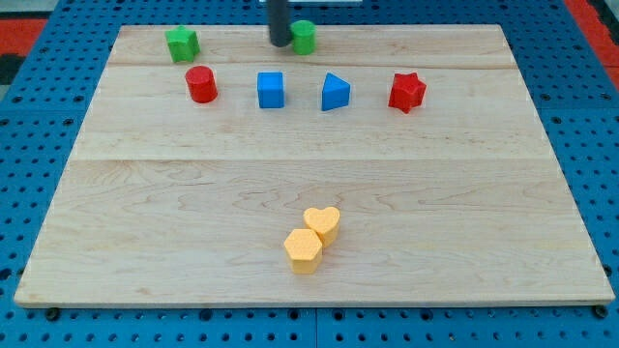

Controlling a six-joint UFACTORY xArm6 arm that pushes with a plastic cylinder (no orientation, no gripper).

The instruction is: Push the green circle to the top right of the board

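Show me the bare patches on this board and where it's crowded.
Free: the wide middle band between the row of red cylinder, blue cube, blue triangle, red star and the yellow pair; also the top right corner. Crowded: the view's top, where my tip touches the green circle's left, near the blue cube and blue triangle.

This looks like a robot lab, a place for tests, not a home. A flat wooden board (309, 174) lies on a blue table top (39, 106) full of small round holes in neat rows, the kind used to bolt gear down. Small toy-like blocks in bright colours sit on the board, some far and two near. A dark rod comes down from above at the far side. A red strip (595, 19) shows at the far right corner.
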